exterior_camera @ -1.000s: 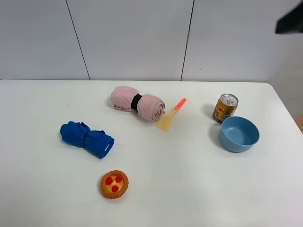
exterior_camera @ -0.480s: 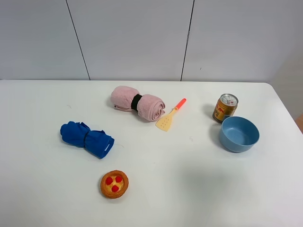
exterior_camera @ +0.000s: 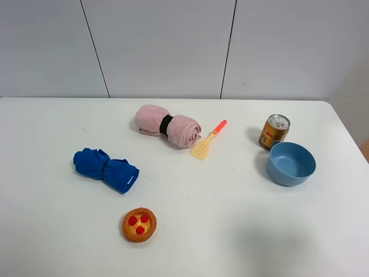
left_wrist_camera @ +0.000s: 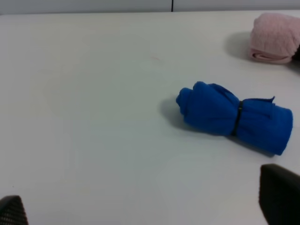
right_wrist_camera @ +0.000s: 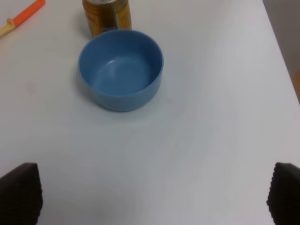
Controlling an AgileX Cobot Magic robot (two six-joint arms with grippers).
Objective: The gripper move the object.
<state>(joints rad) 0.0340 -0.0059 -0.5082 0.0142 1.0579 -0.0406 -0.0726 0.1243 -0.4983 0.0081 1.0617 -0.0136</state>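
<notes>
The golden-orange can (exterior_camera: 274,131) is stood upright near the table's far right corner, just behind the blue bowl (exterior_camera: 291,163).

Can and bowl appear close together, touching or nearly so; contact cannot be told. Bare white table (exterior_camera: 242,231) is seen in front of the bowl and to its right, up to the table edge. An orange-handled spatula (exterior_camera: 207,141) is laid to the can's left, then a pink rolled towel (exterior_camera: 168,126). A blue rolled cloth (exterior_camera: 105,169) and a tart (exterior_camera: 139,224) are placed well apart, further left. The right gripper (right_wrist_camera: 150,197) is held wide open above bare table near the bowl, with its 2 fingers (right_wrist_camera: 19,192) at the frame's corners; the left gripper (left_wrist_camera: 145,206) is likewise open, near the blue cloth.
</notes>
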